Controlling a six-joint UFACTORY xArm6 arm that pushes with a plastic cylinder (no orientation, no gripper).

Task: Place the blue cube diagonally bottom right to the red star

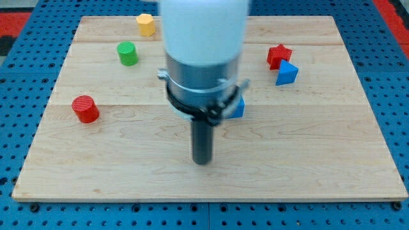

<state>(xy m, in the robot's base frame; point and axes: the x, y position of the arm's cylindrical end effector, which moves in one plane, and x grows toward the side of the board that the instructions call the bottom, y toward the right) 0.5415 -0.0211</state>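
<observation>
The red star (278, 55) lies at the view's upper right on the wooden board (307, 147). A blue triangular block (286, 73) sits touching it at its lower right. The blue cube (238, 107) is near the board's middle, mostly hidden behind the arm's body; only its right edge shows. My tip (202, 161) is moving just above the board below and to the left of the blue cube, apart from it.
A yellow block (146, 24) lies at the top edge, left of the arm. A green cylinder (127, 53) is below it. A red cylinder (85, 108) is at the left. The arm's white and grey body (203, 57) hides the board's top centre.
</observation>
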